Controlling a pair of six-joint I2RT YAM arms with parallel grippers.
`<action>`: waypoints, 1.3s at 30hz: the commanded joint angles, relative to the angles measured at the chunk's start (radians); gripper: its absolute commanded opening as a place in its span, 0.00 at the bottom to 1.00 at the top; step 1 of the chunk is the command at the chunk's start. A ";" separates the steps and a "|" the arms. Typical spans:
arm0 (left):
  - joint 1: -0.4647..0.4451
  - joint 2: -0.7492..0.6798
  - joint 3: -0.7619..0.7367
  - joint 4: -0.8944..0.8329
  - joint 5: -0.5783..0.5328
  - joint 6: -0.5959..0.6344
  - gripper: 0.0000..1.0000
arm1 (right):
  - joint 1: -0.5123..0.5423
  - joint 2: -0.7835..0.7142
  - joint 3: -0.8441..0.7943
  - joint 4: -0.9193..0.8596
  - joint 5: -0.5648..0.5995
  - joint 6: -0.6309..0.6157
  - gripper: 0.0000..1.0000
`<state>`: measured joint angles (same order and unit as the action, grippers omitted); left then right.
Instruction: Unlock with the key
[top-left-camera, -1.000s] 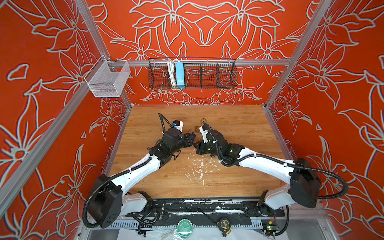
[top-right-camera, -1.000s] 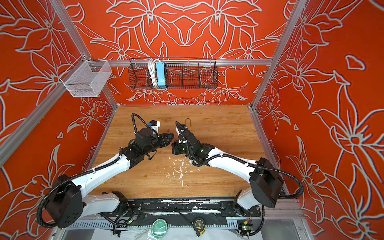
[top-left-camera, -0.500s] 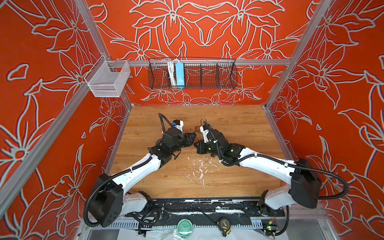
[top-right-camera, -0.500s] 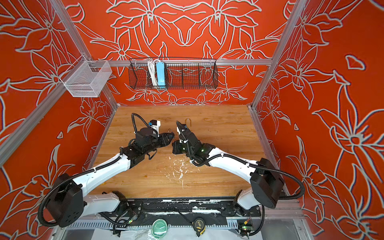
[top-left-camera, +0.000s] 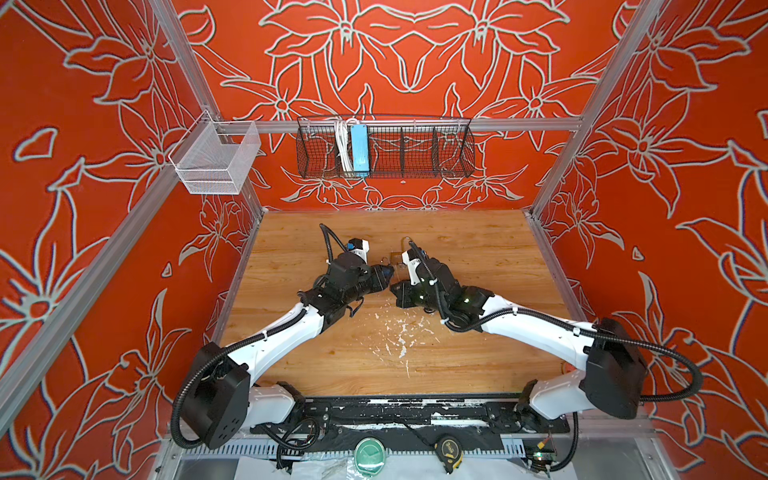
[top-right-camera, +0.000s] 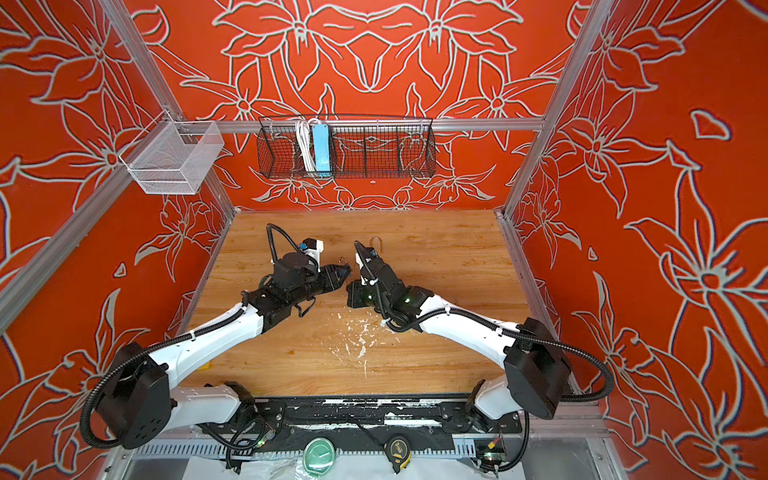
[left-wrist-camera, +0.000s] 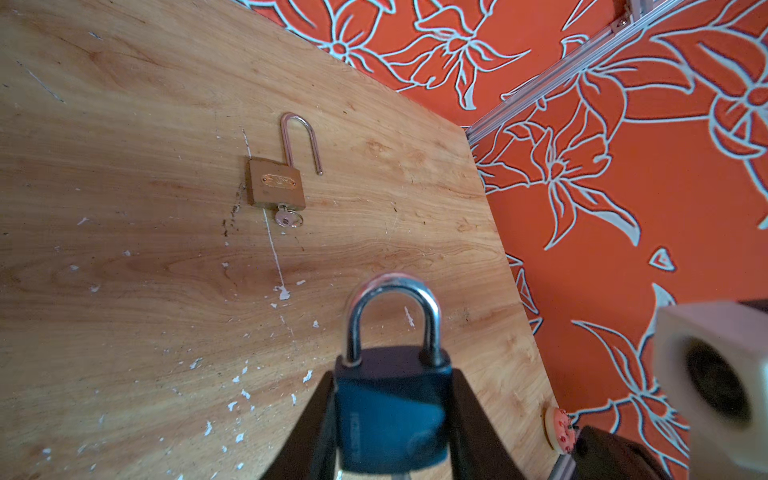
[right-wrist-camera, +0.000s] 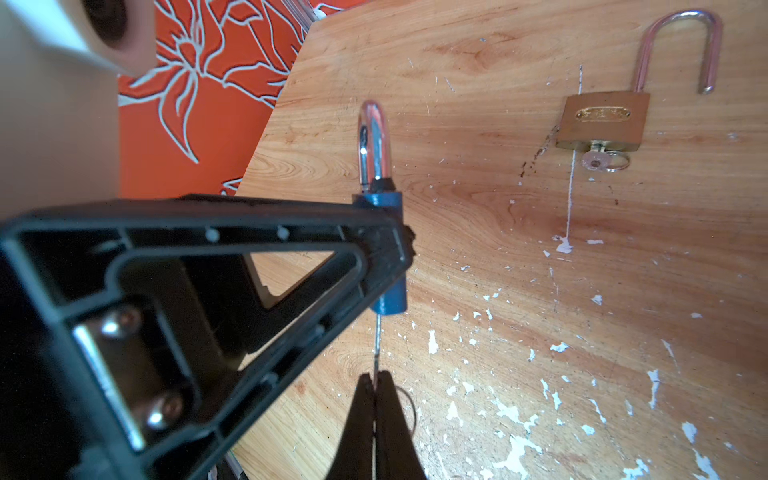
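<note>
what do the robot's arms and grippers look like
The left arm and right arm have white shells, black joint housings and black corrugated cable conduit tied on with zip ties. The left gripper and right gripper are black, with tapered fingers built as open triangular frames.

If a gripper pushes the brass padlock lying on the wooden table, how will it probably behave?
The brass padlock lies flat, so it would likely slide, not roll. Its open shackle may swing or catch. It looks like solid metal, so it is probably heavy for its size.
</note>
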<state>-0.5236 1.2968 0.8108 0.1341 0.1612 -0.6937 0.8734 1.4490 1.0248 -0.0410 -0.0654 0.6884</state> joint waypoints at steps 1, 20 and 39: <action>-0.037 0.044 -0.030 -0.126 0.101 -0.019 0.00 | 0.003 -0.058 0.031 0.290 -0.016 -0.011 0.00; -0.273 -0.195 -0.240 -0.155 -0.371 -0.625 0.00 | 0.007 -0.216 -0.233 0.200 -0.057 0.068 0.00; -0.279 -0.135 -0.105 -0.655 -0.380 -0.746 0.00 | -0.007 -0.614 -0.553 0.184 0.039 -0.015 0.00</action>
<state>-0.7982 1.0771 0.6117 -0.3153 -0.2348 -1.4395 0.8734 0.8364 0.4767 0.0910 -0.0216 0.6956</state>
